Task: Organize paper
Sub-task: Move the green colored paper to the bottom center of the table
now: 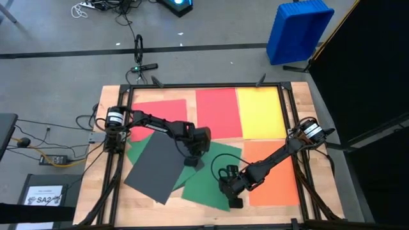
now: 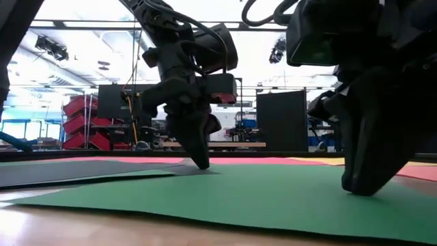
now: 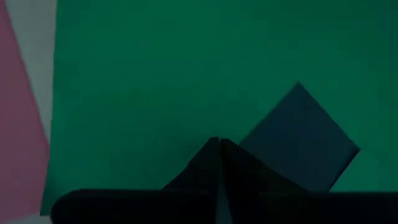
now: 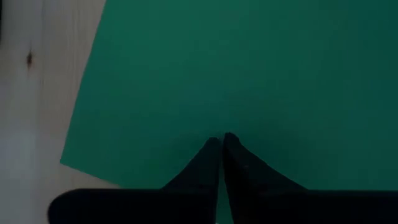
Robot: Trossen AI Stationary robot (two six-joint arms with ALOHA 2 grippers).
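While the wooden table (image 1: 99,147) carries everything, coloured sheets cover most of it: a red sheet (image 1: 217,112) and a yellow sheet (image 1: 261,112) lie side by side at the far edge, a second red sheet (image 1: 163,110) to their left, an orange sheet (image 1: 281,185) near right. At the middle lies a green sheet (image 1: 214,182), overlapped on its left by a tilted dark grey sheet (image 1: 153,167). Both arms press down on the green — the left gripper (image 1: 193,163) at its far-left part beside the grey corner, fingers together, and the right gripper (image 1: 234,202) near its near edge, fingers likewise closed tip to tip. A small white printed sheet (image 1: 43,195) sits off the table, near left.
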